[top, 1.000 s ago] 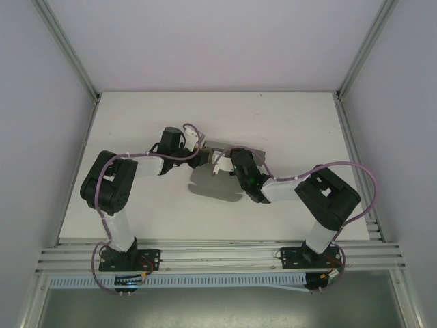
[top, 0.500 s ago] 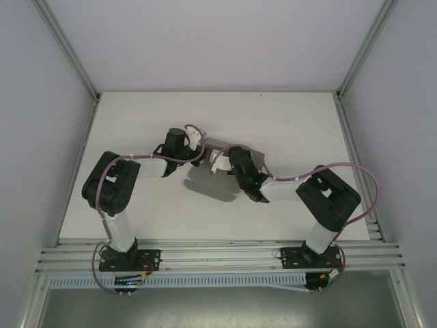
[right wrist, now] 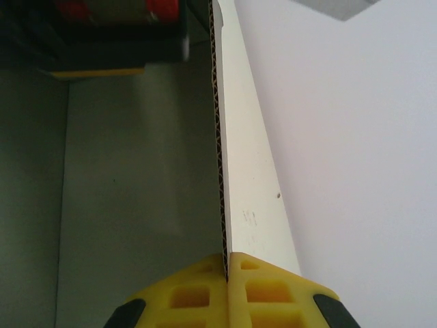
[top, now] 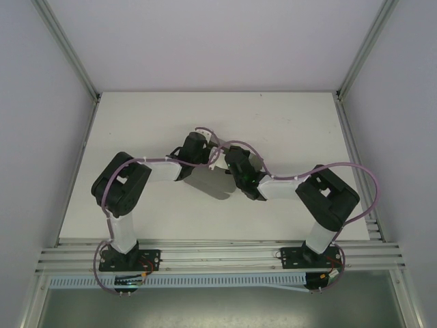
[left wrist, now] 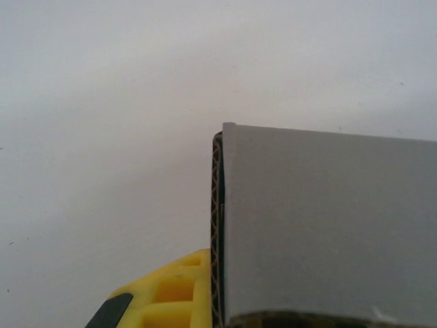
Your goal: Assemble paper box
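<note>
While the left pincer (left wrist: 215, 307) and right pincer (right wrist: 226, 263) each pinch a wall edge, the box (left wrist: 328, 225) seems light, stiff, crushable; grip near folds

paper box (left wrist: 328, 225) over table (top: 136, 123) centre | left tool (left wrist: 218, 309) left | right tool (right wrist: 227, 272) right

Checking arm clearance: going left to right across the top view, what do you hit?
Left elbow → left gripper → right gripper → right elbow. The box overlaps both grippers, so it is left out of the order.
</note>
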